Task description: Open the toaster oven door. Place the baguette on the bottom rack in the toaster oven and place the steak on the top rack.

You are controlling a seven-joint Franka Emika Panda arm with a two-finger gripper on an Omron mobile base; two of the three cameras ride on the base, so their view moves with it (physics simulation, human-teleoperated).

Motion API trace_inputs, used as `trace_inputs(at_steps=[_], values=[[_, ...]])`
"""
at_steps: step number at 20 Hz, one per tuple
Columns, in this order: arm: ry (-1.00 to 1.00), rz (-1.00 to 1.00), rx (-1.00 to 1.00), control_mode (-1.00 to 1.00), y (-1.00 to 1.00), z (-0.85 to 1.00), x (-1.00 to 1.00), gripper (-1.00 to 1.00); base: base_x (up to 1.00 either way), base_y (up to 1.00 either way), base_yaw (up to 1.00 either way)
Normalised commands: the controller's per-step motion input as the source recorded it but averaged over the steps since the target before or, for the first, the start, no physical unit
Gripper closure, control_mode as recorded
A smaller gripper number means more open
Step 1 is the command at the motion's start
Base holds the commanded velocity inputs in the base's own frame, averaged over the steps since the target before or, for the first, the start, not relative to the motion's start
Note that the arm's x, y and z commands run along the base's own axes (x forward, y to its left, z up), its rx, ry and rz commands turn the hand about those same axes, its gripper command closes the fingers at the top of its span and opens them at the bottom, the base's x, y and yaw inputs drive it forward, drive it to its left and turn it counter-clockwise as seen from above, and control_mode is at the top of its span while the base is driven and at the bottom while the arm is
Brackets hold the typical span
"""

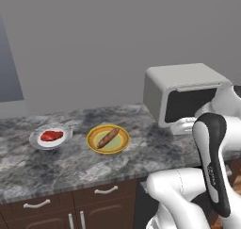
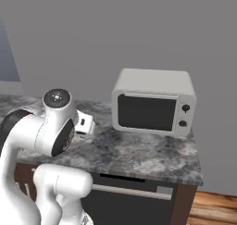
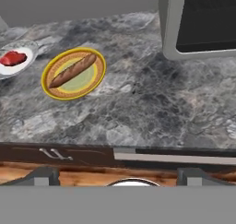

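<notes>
End effector (image 3: 118, 174), wide and empty, hangs before the counter; toaster oven door (image 3: 207, 22) shut beyond.

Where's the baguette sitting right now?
In the left base view the baguette lies on the yellow-rimmed green plate on the counter, between the steak on its white plate to the left and the closed toaster oven to the right.

Marble counter (image 1: 141, 152) carries toaster oven (image 2: 152, 101), white plate (image 1: 51, 137), yellow-rimmed plate (image 1: 108, 139).
</notes>
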Motion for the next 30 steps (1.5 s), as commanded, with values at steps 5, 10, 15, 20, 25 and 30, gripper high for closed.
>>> trace_inputs(at_steps=[5, 10, 15, 20, 25, 30], values=[[-0.03, -0.08, 0.23, -1.00, -0.37, 0.00, -0.05, -1.00, 0.00, 0.00, 0.00], [0.00, -0.13, 0.20, -1.00, -0.25, 0.01, 0.00, -1.00, 0.00, 0.00, 0.00], [0.00, -0.14, 0.18, -1.00, -0.19, 0.02, 0.00, -1.00, 0.00, 0.00, 0.00], [0.00, -0.12, 0.18, -1.00, -0.23, 0.05, -0.04, -1.00, 0.00, 0.00, 0.00], [0.00, -0.13, 0.17, -1.00, -0.12, 0.05, -0.02, -1.00, 0.00, 0.00, 0.00], [0.00, -0.17, 0.14, -1.00, -0.07, 0.08, 0.00, -1.00, 0.00, 0.00, 0.00]])
